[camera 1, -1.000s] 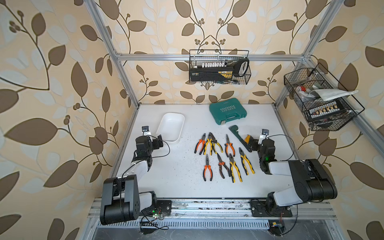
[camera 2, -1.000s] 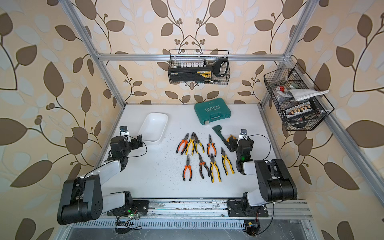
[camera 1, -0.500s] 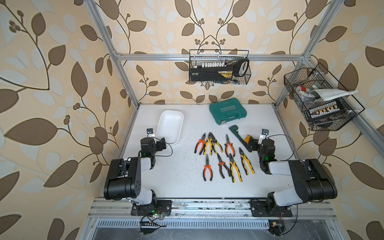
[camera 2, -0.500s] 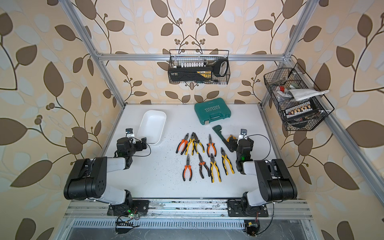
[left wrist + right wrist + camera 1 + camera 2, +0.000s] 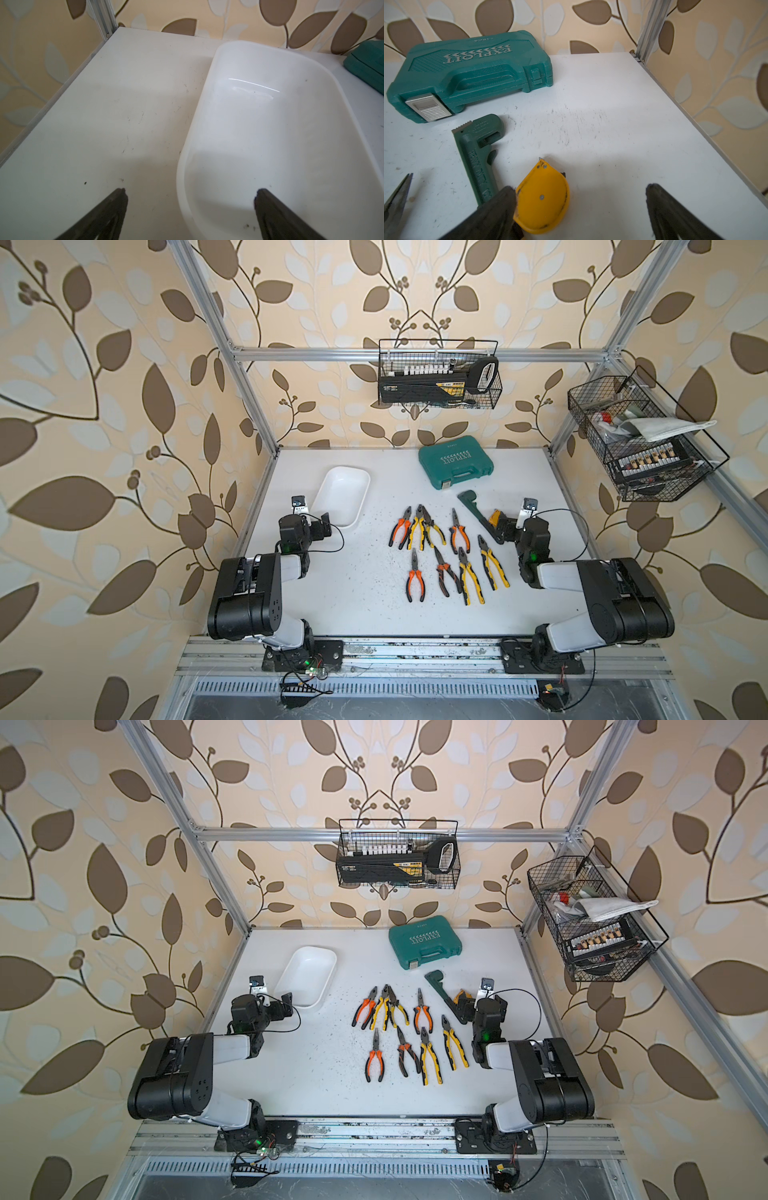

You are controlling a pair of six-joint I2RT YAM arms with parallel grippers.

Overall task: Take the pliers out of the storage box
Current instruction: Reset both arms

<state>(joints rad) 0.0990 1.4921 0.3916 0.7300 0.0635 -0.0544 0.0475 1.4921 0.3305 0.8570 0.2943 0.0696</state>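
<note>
Left arm has folded back. The left end effector (image 5: 190, 194) is spread and empty by the bare storage box (image 5: 340, 495); the right end effector (image 5: 580, 191) is spread too. The pliers (image 5: 456, 522) all lie on the tabletop (image 5: 365, 572) — the task is seemingly finished.

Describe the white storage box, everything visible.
The storage box is a shallow white plastic tray, oblong with rounded corners and a low rim, glossy inside. It holds nothing but a few dark specks. It lies flat on the white table, slightly skewed, on the robot's left side, clear of the pliers. The open left pincer straddles the rim at its near end, one finger over the inside and one over the table; whether they touch cannot be told.
</note>
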